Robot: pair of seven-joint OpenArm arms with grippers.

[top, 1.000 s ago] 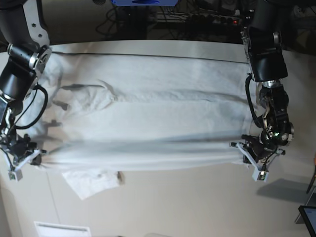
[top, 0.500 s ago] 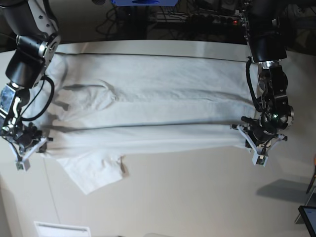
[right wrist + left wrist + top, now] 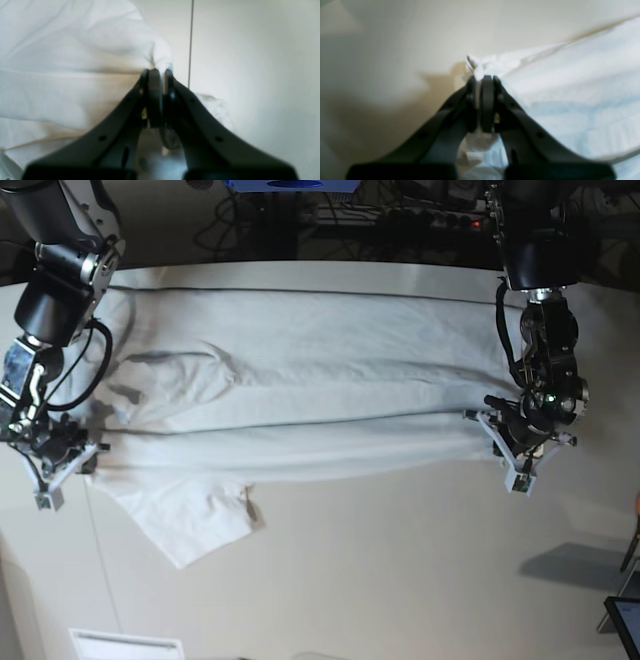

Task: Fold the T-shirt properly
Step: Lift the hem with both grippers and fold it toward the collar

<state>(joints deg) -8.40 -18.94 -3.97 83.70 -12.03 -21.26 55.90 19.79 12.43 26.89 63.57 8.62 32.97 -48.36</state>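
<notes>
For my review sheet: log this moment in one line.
left end effector: shut on T-shirt | right end effector: shut on T-shirt | sleeve trailing

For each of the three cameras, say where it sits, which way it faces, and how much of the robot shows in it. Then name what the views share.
Base: overhead, facing down on the tabletop and spread T-shirt; both arms show, the left gripper on the picture's right, the right gripper on its left.
Left wrist: behind the left gripper, looking along its fingers at pinched cloth.
Right wrist: behind the right gripper, likewise.
Shared: all three show the T-shirt and tabletop.
</notes>
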